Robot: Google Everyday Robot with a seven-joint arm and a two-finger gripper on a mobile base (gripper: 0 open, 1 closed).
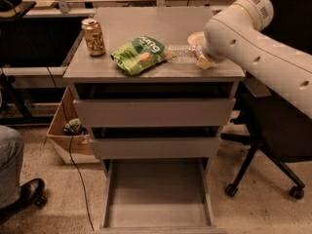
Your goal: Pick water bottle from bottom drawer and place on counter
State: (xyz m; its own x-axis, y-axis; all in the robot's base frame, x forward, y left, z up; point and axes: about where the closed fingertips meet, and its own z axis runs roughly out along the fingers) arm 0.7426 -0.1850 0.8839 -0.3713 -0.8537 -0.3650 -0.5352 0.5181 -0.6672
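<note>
Nearest, bottom drawer (158,199) open, floor bare. Farther up, on the surface (146,21), water bottle (181,52) lying between chip bag (141,55) and tool (204,61); grip state impossible to tell. If holding, let go low, then lift straight clear to avoid rolling.

I record my arm (265,65) as a thick white tube with a rounded elbow and small dark holes. The gripper (204,61), pale tan, sits at the right edge of the counter (146,21).

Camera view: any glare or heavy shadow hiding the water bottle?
Camera view: dim warm light, no glare; the water bottle lies visible on the counter, the gripper at its right end; deep shadow in gaps above the upper drawers.
</note>
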